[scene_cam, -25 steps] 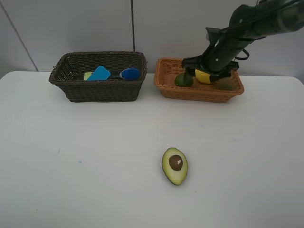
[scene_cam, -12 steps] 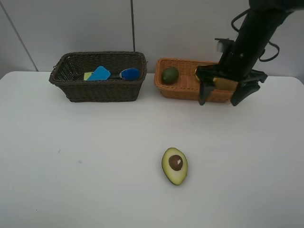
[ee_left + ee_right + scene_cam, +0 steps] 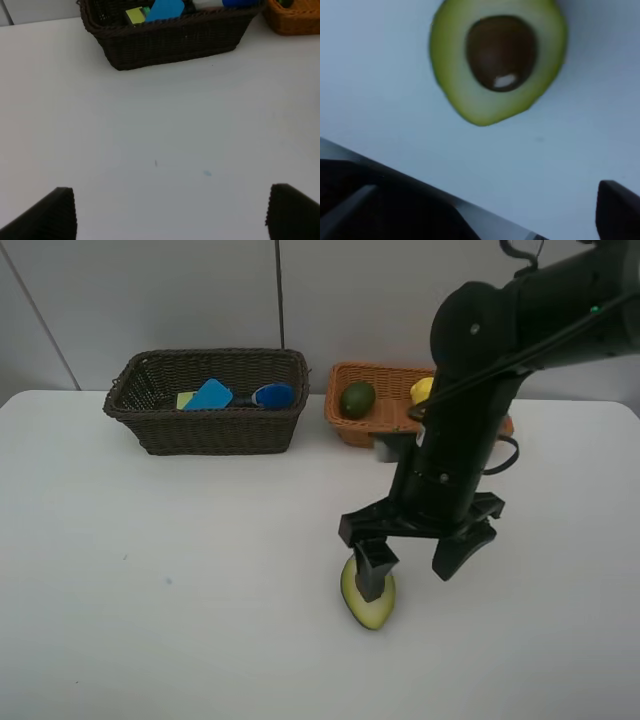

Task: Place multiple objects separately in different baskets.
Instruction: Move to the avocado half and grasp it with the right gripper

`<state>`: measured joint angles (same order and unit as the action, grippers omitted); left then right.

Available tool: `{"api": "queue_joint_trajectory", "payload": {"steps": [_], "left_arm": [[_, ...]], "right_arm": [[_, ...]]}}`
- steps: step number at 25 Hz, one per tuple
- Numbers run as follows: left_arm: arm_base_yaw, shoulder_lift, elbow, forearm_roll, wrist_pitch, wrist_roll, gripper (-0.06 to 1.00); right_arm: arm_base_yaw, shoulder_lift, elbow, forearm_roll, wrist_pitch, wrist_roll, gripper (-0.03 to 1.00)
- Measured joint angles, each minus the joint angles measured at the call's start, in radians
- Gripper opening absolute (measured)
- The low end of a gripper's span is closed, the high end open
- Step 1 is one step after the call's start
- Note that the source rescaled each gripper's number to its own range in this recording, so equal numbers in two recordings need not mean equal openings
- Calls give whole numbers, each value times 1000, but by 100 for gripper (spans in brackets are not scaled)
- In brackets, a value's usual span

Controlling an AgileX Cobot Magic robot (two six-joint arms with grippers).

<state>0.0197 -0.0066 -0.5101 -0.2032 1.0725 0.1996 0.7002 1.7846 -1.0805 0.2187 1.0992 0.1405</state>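
The halved avocado (image 3: 368, 609) (image 3: 497, 60) lies cut side up on the white table, its brown pit showing. My right gripper (image 3: 412, 565) (image 3: 495, 212) hangs open just above it, one finger over its middle and far part, nothing between the jaws. The orange-tan basket (image 3: 350, 428) holds a lime (image 3: 358, 398) and a lemon (image 3: 422, 390), partly hidden by the right arm. The dark brown basket (image 3: 205, 432) (image 3: 170, 42) holds a blue flat item (image 3: 210, 395) and a blue-capped bottle (image 3: 273, 395). My left gripper (image 3: 172, 220) is open over bare table, short of the dark basket.
The two baskets stand side by side at the table's far edge, against a grey wall. A corner of the orange-tan basket (image 3: 292, 20) shows in the left wrist view. The right arm (image 3: 470, 430) reaches down across the front of the orange-tan basket.
The right gripper has left the orange-tan basket, swung across the table, and now hovers open over the avocado. The lime and lemon stay in the basket.
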Motion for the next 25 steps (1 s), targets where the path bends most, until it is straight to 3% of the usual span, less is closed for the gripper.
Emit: {"api": "queue_joint_trajectory", "payload": {"steps": [4,9,15,25], "left_arm": [[0,0,0,0,0,0,100],[0,0,0,0,0,0,100],[0,0,0,0,0,0,100],[0,0,0,0,0,0,100]], "right_arm": [[91,-2,12,30,-110,51,100],[100,-4,15,11,-223,135,100],[99,16,15,-147,-247,272,100],[99,72,15,-172,-330,293,100]]}}
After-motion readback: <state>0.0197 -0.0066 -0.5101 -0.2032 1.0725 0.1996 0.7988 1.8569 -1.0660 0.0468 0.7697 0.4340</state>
